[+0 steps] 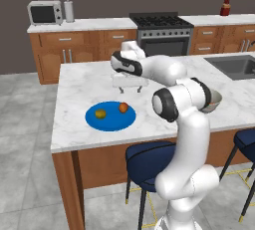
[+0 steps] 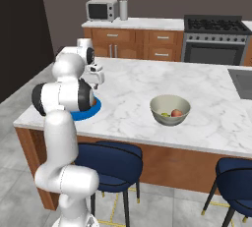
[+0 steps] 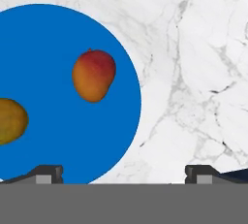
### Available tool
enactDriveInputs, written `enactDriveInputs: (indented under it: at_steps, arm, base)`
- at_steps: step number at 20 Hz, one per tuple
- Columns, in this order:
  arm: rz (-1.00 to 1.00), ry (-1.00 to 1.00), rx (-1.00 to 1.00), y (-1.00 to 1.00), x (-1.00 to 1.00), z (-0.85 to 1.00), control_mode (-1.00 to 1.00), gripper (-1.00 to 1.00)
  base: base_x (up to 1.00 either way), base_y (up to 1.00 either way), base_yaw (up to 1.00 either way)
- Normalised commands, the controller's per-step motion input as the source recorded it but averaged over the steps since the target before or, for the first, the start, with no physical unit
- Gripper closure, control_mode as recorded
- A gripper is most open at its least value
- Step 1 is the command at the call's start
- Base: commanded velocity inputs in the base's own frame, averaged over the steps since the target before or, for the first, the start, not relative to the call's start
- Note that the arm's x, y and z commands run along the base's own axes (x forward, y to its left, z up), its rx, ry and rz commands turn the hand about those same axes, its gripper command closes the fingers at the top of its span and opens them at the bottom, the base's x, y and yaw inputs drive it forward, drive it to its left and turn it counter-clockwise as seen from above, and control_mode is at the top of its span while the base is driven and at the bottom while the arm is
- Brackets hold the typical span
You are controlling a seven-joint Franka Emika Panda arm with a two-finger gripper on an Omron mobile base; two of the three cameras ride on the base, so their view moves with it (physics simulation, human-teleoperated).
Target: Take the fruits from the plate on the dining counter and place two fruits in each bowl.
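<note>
The blue plate (image 1: 112, 122) lies on the marble dining counter (image 1: 79, 89) near its front left edge. Two fruits rest on it: an olive-yellow one (image 1: 100, 114) and an orange one (image 1: 123, 107). My gripper (image 1: 130, 89) hangs open and empty above the counter, just behind the plate's far right rim. In the hand view the orange fruit (image 3: 94, 75) and the olive-yellow fruit (image 3: 9, 121) sit on the plate (image 3: 48, 48), left of my gripper (image 3: 125, 174). A cream bowl (image 2: 170, 104) to the right holds a pinkish-red fruit (image 2: 176, 113) and a yellow-green fruit (image 2: 166, 115).
Blue stools (image 1: 147, 159) stand under the counter's front edge. A sink (image 1: 236, 65) is set into the counter at the far right. Behind, a stove (image 1: 162, 32) and a microwave (image 1: 45, 12) stand along the back wall. My own arm hides part of the bowl (image 1: 216, 99).
</note>
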Motion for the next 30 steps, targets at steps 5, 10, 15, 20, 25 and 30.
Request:
enactDriveInputs:
  at_steps: [5,10,15,20,25,30]
  arm:
    - [0.00,-0.07,0.00,0.25,0.56,-0.47,-1.00,-1.00]
    - [-0.01,-0.11,0.05,-0.01,0.29,-0.61,-1.00,-1.00]
    - [-0.13,-0.04,0.06,-0.01,0.00,-0.43,-1.00,-1.00]
    - [-0.08,-0.03,0.07,-0.05,-0.06,-0.24,-1.00,-1.00]
    - [-0.06,-0.04,0.01,0.00,-0.17,-0.10,-1.00,-1.00]
    - [-0.02,-0.01,0.00,0.00,-0.21,-0.01,-1.00,-1.00]
  base:
    - [0.00,0.00,0.00]
    - [0.00,0.00,0.00]
    - [0.00,0.00,0.00]
    - [0.00,0.00,0.00]
    - [0.00,0.00,0.00]
    - [0.00,0.00,0.00]
